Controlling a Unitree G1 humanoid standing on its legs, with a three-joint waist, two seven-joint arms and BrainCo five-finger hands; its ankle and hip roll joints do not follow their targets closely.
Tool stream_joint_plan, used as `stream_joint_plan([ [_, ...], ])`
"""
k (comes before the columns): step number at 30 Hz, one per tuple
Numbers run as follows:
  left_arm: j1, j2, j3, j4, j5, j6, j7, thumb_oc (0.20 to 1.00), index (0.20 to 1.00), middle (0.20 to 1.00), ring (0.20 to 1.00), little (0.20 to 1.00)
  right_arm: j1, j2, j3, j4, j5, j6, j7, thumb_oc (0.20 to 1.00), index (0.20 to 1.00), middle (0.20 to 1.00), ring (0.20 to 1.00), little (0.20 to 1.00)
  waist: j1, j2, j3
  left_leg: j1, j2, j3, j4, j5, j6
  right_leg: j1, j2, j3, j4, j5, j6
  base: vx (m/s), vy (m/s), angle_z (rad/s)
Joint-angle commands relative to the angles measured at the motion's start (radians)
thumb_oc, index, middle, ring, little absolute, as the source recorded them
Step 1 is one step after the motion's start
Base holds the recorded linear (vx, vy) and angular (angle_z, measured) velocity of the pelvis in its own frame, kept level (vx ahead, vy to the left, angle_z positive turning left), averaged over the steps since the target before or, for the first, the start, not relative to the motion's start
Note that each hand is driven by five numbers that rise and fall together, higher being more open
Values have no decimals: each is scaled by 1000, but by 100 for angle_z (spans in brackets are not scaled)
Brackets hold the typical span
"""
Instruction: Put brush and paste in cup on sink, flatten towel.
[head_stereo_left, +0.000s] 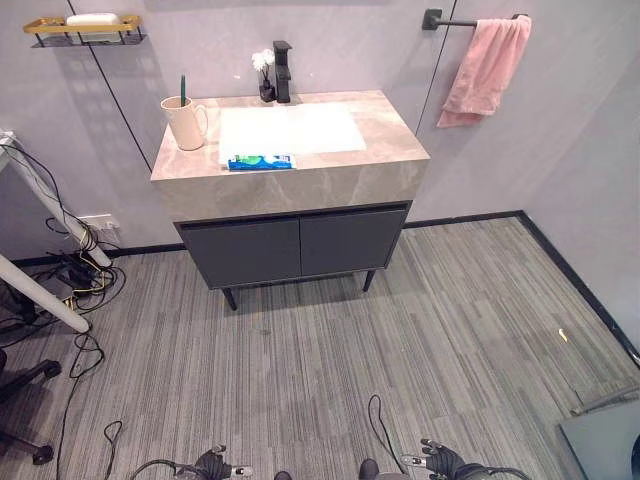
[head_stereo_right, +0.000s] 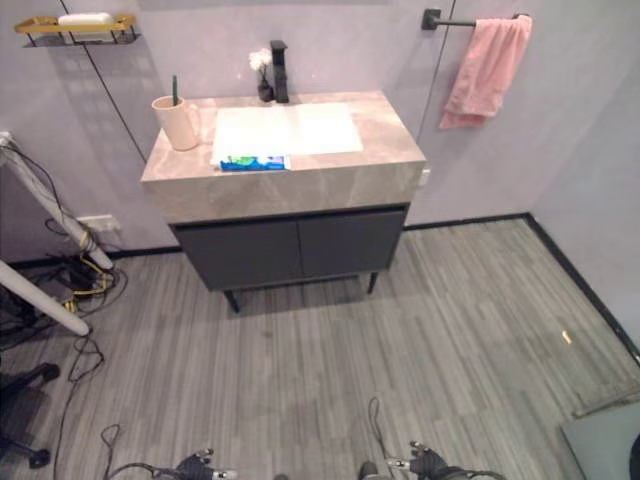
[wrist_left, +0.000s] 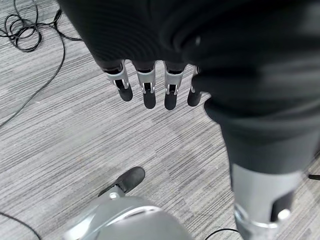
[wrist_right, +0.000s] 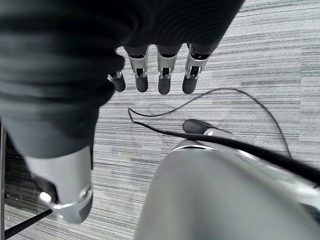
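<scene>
The sink cabinet (head_stereo_left: 290, 190) stands against the back wall, well apart from the robot, with a wide strip of grey striped floor (head_stereo_left: 330, 350) open between them. To the robot's left, white table legs (head_stereo_left: 40, 250) and loose cables narrow the room; to the right, the floor runs free to the side wall.

The left hand (wrist_left: 145, 85) and the right hand (wrist_right: 160, 75) both hang low over the floor, with fingers straight and relaxed, holding nothing.

The beige cup (head_stereo_left: 184, 122) stands upright on the countertop's left side, and a dark green brush (head_stereo_left: 183, 88) stands inside it. The paste (head_stereo_left: 260, 162), a blue and green tube, lies flat at the front edge of the white basin (head_stereo_left: 290, 128). Its print is too small to read.

The pink towel (head_stereo_left: 487, 68) hangs bunched on the black wall bar (head_stereo_left: 455, 20), to the right of the cabinet. A black faucet (head_stereo_left: 283, 70) stands behind the basin.
</scene>
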Motion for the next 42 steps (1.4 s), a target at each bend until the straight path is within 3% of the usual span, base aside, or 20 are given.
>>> stream_joint_plan([
  [1, -50, 9, 19, 2, -15, -35, -7, 1000, 1000, 1000, 1000, 1000, -27, -21, -4, 42, 20, -18, 3, 1000, 1000, 1000, 1000, 1000, 9, -28, -23, -25, -32, -42, 68, -17, -10, -47, -41, 30, 45, 106, 34, -47, -37, 3],
  [7, -76, 1, 32, 12, -57, -27, 11, 1000, 1000, 1000, 1000, 1000, -42, -29, -11, 22, 40, -25, -8, 1000, 1000, 1000, 1000, 1000, -2, -32, 20, -106, -22, -52, 221, -64, -17, -119, -42, 17, 199, 57, 24, -48, -40, 11],
  [11, -85, -7, 26, 18, -58, -26, 16, 1000, 1000, 1000, 1000, 1000, -38, -26, -13, 33, 37, -27, -13, 1000, 1000, 1000, 1000, 1000, -11, -32, 30, -128, -21, -50, 265, -89, -16, -151, -48, 29, 255, 55, 30, -26, -6, -1],
  [26, -62, -32, 37, 32, -91, -24, 12, 1000, 1000, 1000, 1000, 1000, -40, -6, 31, 65, -63, -22, -35, 1000, 1000, 1000, 1000, 1000, -4, -26, 16, -74, -26, -47, 216, -89, -6, -115, -47, 30, 218, 79, 40, 16, 6, 0],
  [34, -55, -29, 35, 16, -90, -31, 8, 1000, 1000, 1000, 1000, 1000, -61, -1, 58, 96, -122, -4, -34, 1000, 1000, 1000, 1000, 1000, 19, -25, 10, -55, -56, -57, 165, -78, 18, -86, -63, 37, 152, 118, 53, 29, 84, 0],
  [37, -54, -16, 42, 1, -104, -35, 6, 1000, 1000, 1000, 1000, 1000, -61, 0, 39, 85, -80, -4, -31, 1000, 1000, 1000, 1000, 1000, 20, -22, 18, -52, -72, -63, 151, -74, 36, -121, -78, 51, 219, 157, 68, 1, 115, 2],
  [41, -51, -2, 66, 15, -119, -30, 11, 1000, 1000, 1000, 1000, 1000, -61, 7, 24, 71, -39, -6, -31, 1000, 1000, 1000, 1000, 1000, 21, -16, 50, -20, -88, -52, 128, -76, 67, -215, -103, 77, 405, 281, 84, 9, 174, -2],
  [42, -49, 2, 76, 18, -135, -28, 8, 1000, 1000, 1000, 1000, 1000, -61, 9, 22, 64, -29, -6, -31, 1000, 1000, 1000, 1000, 1000, 20, -12, 57, -11, -85, -50, 121, -74, 71, -235, -101, 68, 441, 286, 82, 65, 166, -8],
])
